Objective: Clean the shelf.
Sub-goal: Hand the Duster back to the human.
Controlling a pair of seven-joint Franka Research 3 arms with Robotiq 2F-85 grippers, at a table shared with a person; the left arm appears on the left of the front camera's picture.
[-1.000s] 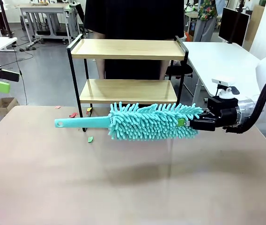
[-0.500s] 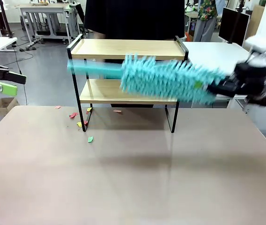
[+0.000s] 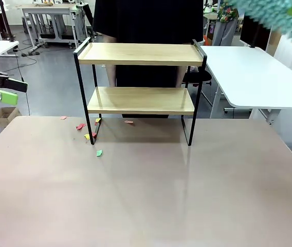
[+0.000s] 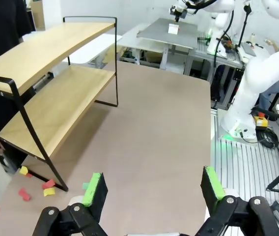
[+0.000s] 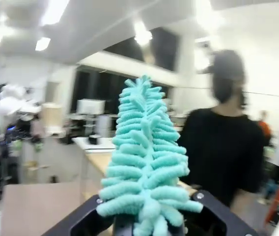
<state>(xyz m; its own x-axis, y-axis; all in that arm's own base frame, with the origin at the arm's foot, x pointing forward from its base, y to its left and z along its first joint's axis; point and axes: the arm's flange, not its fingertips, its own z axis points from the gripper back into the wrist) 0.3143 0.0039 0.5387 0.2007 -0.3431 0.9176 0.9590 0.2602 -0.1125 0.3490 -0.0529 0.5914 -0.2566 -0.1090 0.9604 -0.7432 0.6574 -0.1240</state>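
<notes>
Shelf (image 3: pixel 141 77), a small two-tier rack of two light wooden boards in a thin black metal frame with four legs, stood at the far middle of the brown tabletop (image 3: pixel 146 195), just in front of a person in a black top (image 3: pixel 146 20) at the far side. Both boards appeared bare in the front view and in the left wrist view. Small red, yellow and green scraps (image 3: pixel 87 135) lay on the tabletop around the near left leg of the rack, with one more scrap (image 3: pixel 129 122) under the lower board; judged from this layout, the debris had been brushed off the boards, so the cleaning step looked largely complete. A turquoise chenille duster (image 3: pixel 269 13) was raised at the top right of the scene, blurred by motion, well apart from the rack. The right gripper (image 5: pixel 149 223) was clenched on the brush end of that duster, the fluffy head rising between its fingers toward the ceiling; such a raised hold probably served to keep the tool off the work area. The left gripper (image 3: pixel 4 90) hung at the far left edge, level with the lower board, released and holding nothing, its green pads (image 4: pixel 94 188) standing wide apart over the tabletop, probably parked there to leave room for the sweeping arm.
</notes>
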